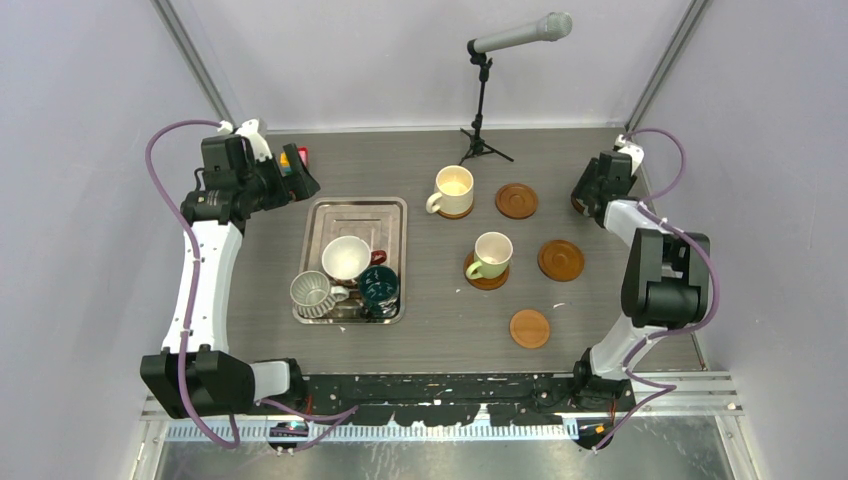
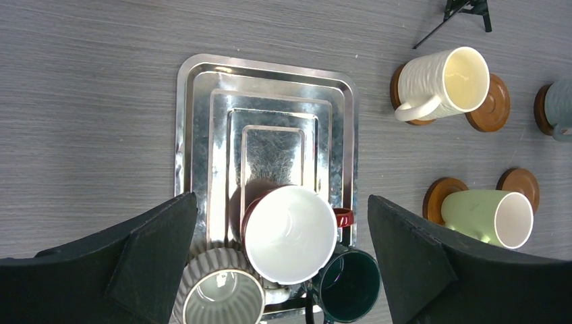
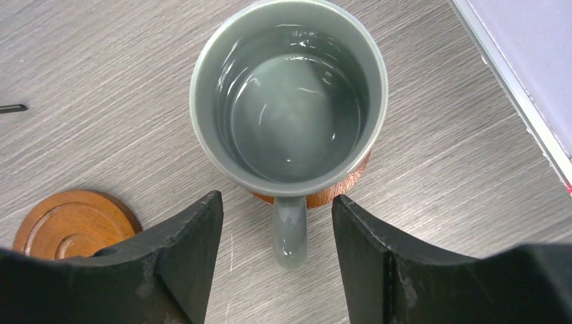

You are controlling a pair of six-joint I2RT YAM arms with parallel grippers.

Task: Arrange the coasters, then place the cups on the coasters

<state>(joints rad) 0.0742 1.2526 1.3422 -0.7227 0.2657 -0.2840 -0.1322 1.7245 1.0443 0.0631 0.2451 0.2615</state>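
Note:
In the right wrist view the grey-blue cup (image 3: 290,101) stands on a coaster (image 3: 345,181). Its handle (image 3: 290,233) lies between the fingers of my right gripper (image 3: 275,202), which is open and touches neither side of it. The cream cup (image 1: 454,190) and the pale green cup (image 1: 492,255) each stand on a coaster. Three coasters (image 1: 516,200) (image 1: 560,260) (image 1: 529,328) lie bare. On the steel tray (image 1: 372,215) stand the red-brown cup (image 1: 347,258), the ribbed silver-grey cup (image 1: 312,293) and the dark teal cup (image 1: 380,288). My left gripper (image 1: 300,183) hangs open and empty above the tray's far left.
A microphone stand (image 1: 482,110) rises at the back centre. A small coloured block toy (image 1: 296,158) lies by the left gripper. The enclosure wall (image 3: 526,61) runs close beside the grey-blue cup at the table's right edge.

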